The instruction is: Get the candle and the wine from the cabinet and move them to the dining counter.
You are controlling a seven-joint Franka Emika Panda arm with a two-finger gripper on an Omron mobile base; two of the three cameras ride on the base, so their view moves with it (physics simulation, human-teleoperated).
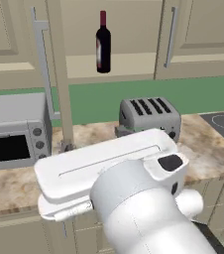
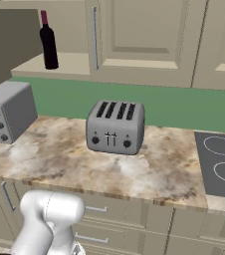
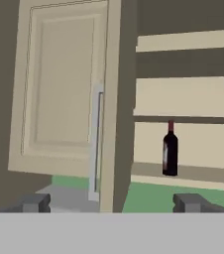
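Up on the open cabinet [image 3: 64, 99] shelf stands the wine [image 3: 170, 149]; gripper [image 3: 113, 202] fingers spread empty, reach comes next.

A silver four-slot toaster [image 2: 115, 127] stands on the marbled worktop [image 2: 149, 169], slots upward, its dials and levers toward the front edge. To its left on the same worktop, well apart from it, sits a grey toaster oven [image 1: 16, 130] with a dark glass door and a column of knobs on its right side. A green backsplash [image 2: 184, 104] runs along the wall behind both. At the worktop's right end lies a dark hob [image 2: 223, 164] marked with pale rings. Beige drawer fronts [image 2: 114, 219] with short handles sit below.
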